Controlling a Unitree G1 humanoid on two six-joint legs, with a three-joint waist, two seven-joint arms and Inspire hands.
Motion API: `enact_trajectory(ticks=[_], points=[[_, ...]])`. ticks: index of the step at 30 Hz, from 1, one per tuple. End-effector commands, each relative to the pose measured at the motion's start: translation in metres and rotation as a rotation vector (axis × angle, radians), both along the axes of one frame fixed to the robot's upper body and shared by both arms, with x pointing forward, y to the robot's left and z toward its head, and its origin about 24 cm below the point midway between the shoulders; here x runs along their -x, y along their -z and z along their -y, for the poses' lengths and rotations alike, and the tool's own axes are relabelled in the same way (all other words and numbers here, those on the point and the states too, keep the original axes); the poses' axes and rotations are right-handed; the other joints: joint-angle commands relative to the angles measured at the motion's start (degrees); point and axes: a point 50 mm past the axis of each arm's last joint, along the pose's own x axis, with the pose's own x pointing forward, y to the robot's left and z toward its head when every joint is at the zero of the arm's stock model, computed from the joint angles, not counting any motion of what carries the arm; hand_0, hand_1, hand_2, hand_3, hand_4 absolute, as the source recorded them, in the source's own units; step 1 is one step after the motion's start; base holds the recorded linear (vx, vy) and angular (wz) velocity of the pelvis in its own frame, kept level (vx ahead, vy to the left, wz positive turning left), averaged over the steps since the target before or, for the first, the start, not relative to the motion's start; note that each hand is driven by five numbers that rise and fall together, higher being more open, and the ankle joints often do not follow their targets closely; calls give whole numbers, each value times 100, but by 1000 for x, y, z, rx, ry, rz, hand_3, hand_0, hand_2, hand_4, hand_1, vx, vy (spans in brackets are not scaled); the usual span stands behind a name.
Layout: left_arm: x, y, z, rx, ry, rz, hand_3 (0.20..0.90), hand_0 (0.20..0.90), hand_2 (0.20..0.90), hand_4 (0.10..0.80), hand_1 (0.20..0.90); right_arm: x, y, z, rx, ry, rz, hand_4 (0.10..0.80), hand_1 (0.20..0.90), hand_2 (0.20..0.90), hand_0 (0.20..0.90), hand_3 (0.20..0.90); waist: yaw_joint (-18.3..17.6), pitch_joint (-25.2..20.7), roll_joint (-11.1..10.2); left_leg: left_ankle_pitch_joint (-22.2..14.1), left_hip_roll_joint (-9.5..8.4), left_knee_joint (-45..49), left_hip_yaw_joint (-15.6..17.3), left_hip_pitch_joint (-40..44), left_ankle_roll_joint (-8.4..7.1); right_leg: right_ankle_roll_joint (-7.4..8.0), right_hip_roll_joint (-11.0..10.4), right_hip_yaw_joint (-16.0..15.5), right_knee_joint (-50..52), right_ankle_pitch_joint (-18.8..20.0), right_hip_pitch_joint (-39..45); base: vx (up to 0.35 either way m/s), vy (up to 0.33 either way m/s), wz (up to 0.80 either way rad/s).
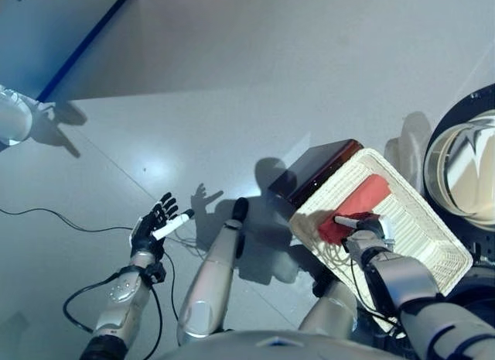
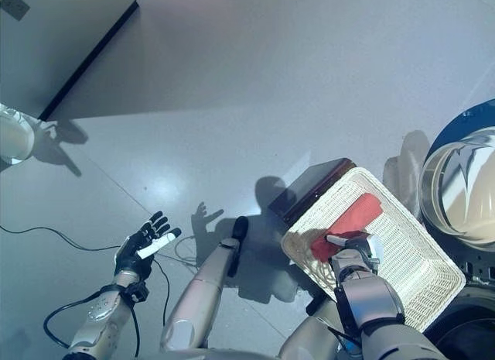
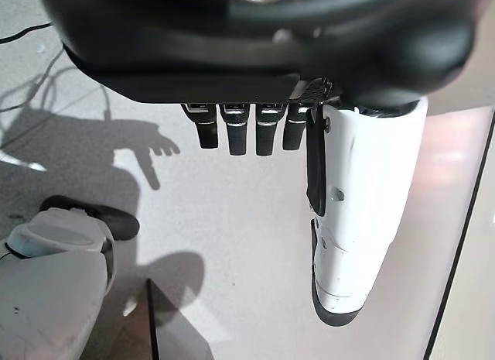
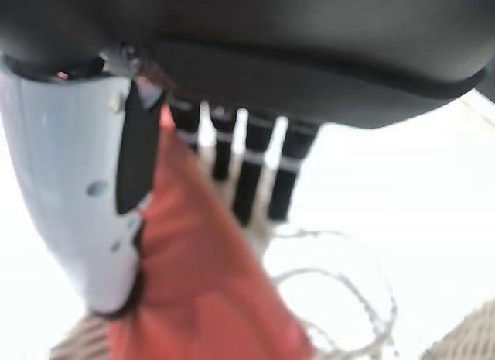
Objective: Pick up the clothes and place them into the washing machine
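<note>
A red cloth lies in the shallow white wicker basket, which rests on a low dark brown box. My right hand is down in the basket at the near end of the cloth. In the right wrist view its fingers are straight and reach down beside the cloth, with the white-covered thumb on the other side of it. My left hand is open and empty above the floor at the left, fingers spread; it also shows in the left wrist view.
The washing machine's round opening is at the right edge, just beyond the basket. A white rounded object stands at the far left. A dark blue strip runs along the floor edge at upper left.
</note>
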Motion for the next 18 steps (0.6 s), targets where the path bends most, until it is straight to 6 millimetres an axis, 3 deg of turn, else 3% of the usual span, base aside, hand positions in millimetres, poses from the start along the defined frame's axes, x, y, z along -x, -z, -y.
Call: enact_trajectory(ticks=[1,6,11,18], points=[[-18,-39,-18,-93,17,173,900,900,900,800,900,1,22,-51,-202,-138,-36,300,200,200,200,200,244,66,96,-570,294,488,-22,-282,-495,213,-54,405,-240,1111,8,0,0,0],[-17,-38,-20,-99,14,165,900,900,900,800,900,7,24,-41,-185,-109,-49,300,200,200,200,200,174,65,82,-589,331,483,10,-270,-480,214,-34,481,-215,1109,-73,0,0,0],[-15,-39,-24,-109,-2,167,900,900,900,800,900,14,21,-18,-178,5,-16,300,200,200,200,200,47,70,82,-589,385,438,49,-220,-477,226,-8,566,-179,1099,-156,0,0,0],[-14,-38,-37,-134,-76,165,900,900,900,800,900,-3,-6,9,-284,252,322,300,200,200,200,200,-218,114,-50,-581,567,433,151,-156,-488,191,113,797,-111,1066,-413,-16,-9,-9]])
